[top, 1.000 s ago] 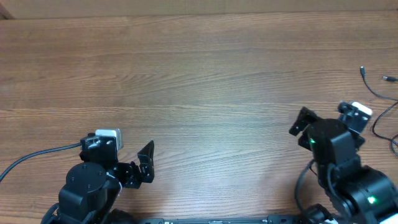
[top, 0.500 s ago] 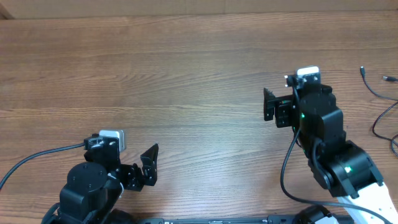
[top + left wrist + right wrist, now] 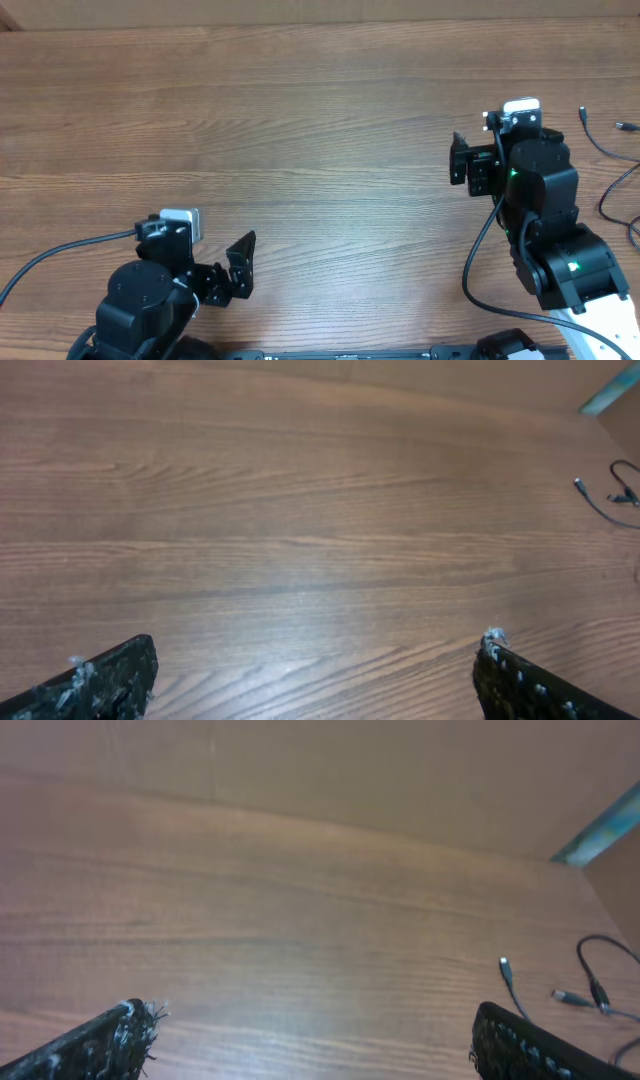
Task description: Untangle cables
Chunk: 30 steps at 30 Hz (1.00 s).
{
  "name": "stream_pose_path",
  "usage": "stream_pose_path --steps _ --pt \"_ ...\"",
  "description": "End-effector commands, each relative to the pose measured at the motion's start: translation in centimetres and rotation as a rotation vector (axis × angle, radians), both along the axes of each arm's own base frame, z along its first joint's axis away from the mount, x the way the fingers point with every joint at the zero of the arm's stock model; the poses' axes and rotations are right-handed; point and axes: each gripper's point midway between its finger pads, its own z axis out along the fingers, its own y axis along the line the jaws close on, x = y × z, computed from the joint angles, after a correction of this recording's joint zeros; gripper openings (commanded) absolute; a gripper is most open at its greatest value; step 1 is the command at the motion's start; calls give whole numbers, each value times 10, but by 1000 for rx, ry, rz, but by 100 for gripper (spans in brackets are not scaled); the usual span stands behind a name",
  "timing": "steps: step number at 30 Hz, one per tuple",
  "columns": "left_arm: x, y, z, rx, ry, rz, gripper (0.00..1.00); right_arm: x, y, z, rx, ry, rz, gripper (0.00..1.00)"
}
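The cables (image 3: 606,150) lie loose at the right edge of the table (image 3: 320,120), just right of the right gripper (image 3: 468,162). It and the left gripper (image 3: 232,268) both stand released and empty. Expect light, limp, slippery cords. Grasp a strand mid-span, not the small plugs.

It is looking like a robotics lab: a black left arm (image 3: 150,295) and right arm (image 3: 545,235) are sitting at a wood-grain worktop (image 3: 300,130), with a brown board (image 3: 350,770) standing behind.
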Motion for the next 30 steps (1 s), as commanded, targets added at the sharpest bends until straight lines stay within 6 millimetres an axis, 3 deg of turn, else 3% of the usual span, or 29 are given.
stream_pose_path --steps 1,15,30 --pt "-5 2 -9 3 38 3 100 -1 0 5 0 -11 8 100" --pt "-10 4 -16 19 73 3 100 4 2 -6 -10 26 8 100" --pt "-10 4 -16 19 73 3 100 21 7 -51 -51 169 8 100"
